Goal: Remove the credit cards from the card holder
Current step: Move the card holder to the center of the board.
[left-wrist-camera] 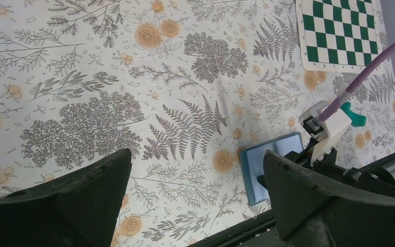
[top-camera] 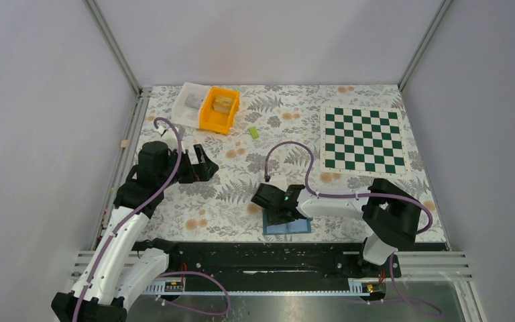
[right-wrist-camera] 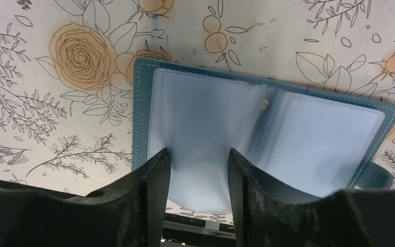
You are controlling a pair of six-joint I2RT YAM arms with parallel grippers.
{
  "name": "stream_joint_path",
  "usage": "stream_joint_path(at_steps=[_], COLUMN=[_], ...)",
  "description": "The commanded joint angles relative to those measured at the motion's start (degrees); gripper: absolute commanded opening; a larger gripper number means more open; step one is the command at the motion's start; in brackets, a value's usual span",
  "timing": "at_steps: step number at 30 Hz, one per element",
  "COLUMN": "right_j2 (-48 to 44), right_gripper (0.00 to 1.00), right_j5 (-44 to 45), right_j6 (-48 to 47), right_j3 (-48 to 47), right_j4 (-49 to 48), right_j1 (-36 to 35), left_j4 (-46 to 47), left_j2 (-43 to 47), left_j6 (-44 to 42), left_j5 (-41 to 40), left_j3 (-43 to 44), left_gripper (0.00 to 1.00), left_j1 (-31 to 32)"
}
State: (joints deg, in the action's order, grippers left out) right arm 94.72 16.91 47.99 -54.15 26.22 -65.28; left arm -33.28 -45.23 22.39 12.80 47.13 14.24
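Note:
The blue card holder lies open and flat near the table's front edge. It also shows in the left wrist view and the right wrist view. Its pale clear sleeves face up, and one sleeve bulges past the near edge between my fingers. No credit card shows distinctly; any cards are hidden in the sleeves. My right gripper is low over the holder's left page, jaws partly apart, straddling the sleeve. My left gripper is open and empty above the floral table, left of the holder.
A yellow bin and a white bin stand at the back left. A small lime-green block lies beside them. A green chessboard mat lies at the back right. The black front rail runs just below the holder.

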Motion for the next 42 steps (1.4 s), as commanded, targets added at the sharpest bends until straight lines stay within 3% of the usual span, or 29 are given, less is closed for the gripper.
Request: stream_joint_path(at_steps=[1,7,12,27,33,42], right_j2=[-2.15,-5.19,-7.56,-17.82,-24.43,-29.98], right_gripper=[0.49,0.43,0.44,0.49,0.49,0.49], right_j5=[-0.07,-0.46,1.07,9.88,12.54,8.37], right_j6=[1.64,1.96,2.35,5.68,7.50,6.91], right_j3=[0.97,2.15,3.15,10.11,12.62,7.17], right_j4=[-2.17,-3.46,-3.13,3.17,7.01,9.82], right_j1=[-0.56,-0.52,-0.51,-0.51,-0.49,-0.47], left_j4=[3.07,4.32,4.69,5.93,2.80,2.09], left_j2=[-0.38,-2.90,-3.42,-3.98,-5.35,-4.15], left_j6=[-1.12,0.10,2.36,4.35,0.76,-0.56], left_j5=[3.36,8.78,11.71,12.38,11.04,10.21], left_j3=[-0.45,-0.95,-2.13,-5.96,-4.52,-4.52], left_gripper=[0.98,0.94,0.90,0.86,0.86,0.86], left_j1=[-0.27,-0.13,0.73,2.81,2.81,2.83])
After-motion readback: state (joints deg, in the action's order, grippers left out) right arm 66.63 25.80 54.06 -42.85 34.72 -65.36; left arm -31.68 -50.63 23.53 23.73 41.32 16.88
